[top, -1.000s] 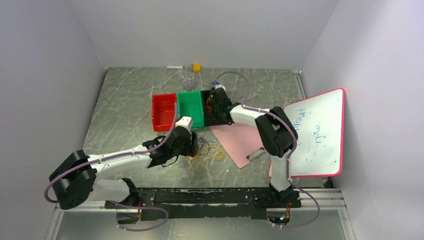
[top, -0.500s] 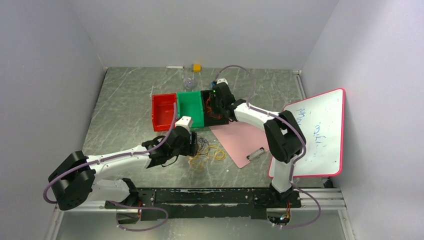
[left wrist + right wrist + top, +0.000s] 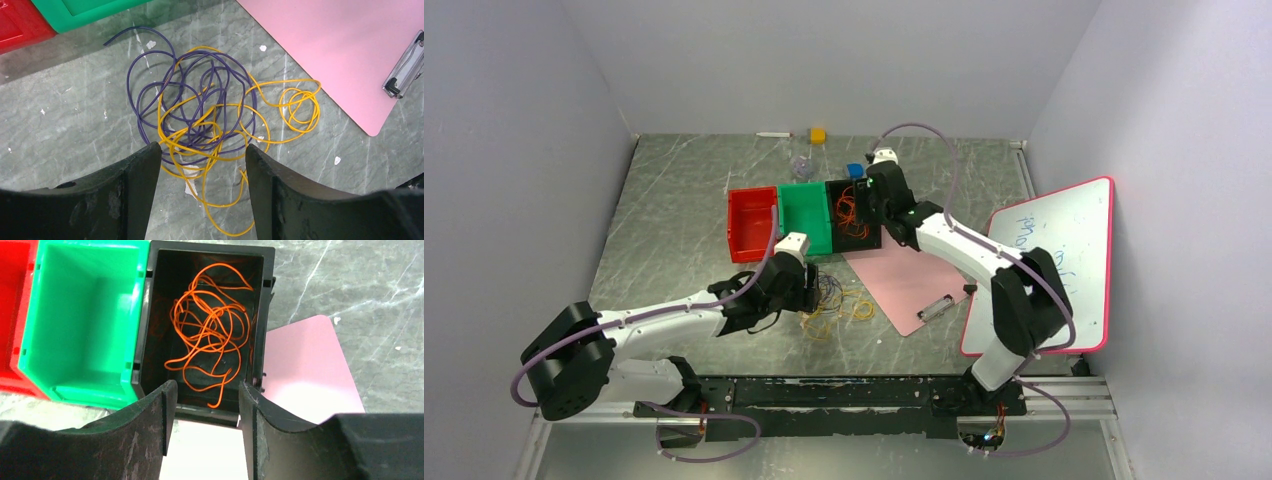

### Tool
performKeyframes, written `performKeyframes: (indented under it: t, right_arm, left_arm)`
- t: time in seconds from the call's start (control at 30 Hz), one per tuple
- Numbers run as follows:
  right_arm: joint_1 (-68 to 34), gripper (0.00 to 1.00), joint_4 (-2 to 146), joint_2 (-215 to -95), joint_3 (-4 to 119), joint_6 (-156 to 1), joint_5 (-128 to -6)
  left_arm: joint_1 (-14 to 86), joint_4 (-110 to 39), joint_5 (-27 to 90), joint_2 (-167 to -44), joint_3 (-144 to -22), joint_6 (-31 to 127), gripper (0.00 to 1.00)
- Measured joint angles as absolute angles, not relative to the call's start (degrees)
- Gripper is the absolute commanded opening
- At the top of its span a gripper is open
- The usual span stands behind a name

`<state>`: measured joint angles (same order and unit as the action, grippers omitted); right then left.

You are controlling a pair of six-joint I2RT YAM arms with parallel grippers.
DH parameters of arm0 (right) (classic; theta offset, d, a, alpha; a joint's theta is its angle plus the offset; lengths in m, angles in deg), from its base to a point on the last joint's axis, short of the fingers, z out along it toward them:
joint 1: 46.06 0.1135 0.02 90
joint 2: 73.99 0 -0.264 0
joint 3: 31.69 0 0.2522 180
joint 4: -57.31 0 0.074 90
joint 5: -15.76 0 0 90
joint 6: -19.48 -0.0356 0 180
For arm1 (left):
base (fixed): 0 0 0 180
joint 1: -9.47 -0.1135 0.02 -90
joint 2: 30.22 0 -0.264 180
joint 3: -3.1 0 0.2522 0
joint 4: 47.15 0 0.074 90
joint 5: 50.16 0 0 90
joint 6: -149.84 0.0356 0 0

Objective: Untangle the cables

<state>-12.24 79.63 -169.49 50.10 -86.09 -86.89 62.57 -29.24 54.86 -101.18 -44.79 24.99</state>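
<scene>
- Cables [image 3: 200,125] lie in two lots: a purple-and-yellow tangle [image 3: 834,300] on the bench [image 3: 60,115], and an orange cable [image 3: 210,325] inside the black bin [image 3: 257,300].
- Left wrist view: the purple-and-yellow tangle has its long axis running 9 to 3 o'clock. Purple loops bunch at centre-left. A small yellow coil [image 3: 300,105] sits at the 3 o'clock end, near the pink clipboard [image 3: 350,45]. One purple free end points to 10 o'clock, toward the green bin [image 3: 90,10]. A yellow tail trails off to 6 o'clock.
- On the left end effector [image 3: 200,152] the jaws are spread wide, holding nothing. The tangle lies at its 12 o'clock, with the nearest loops between the fingertips. Touching or not: cannot tell.
- Right wrist view: the orange cable is a loose heap with its long axis 12 to 6 o'clock along the bin. One end points to 6 o'clock.
- On the right end effector [image 3: 206,390] the jaws are spread wide and empty, over the bin's near wall. The orange cable is at its 12 o'clock, apart from the fingers.
- Top view: red bin [image 3: 749,225], green bin and black bin stand in a row, 9 to 3 o'clock. The tangle is at 5 o'clock of the green bin, well apart from the orange cable.
</scene>
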Motion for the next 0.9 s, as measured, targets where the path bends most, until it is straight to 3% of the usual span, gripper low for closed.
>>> performKeyframes:
  t: [0.9]
  right_arm:
    - [-10.2, 0.50, 82.5, -151.7, 28.6, -93.0, -73.4]
  left_arm:
    - [62.2, -27.5, 56.1, -100.6, -48.9, 26.9, 0.67]
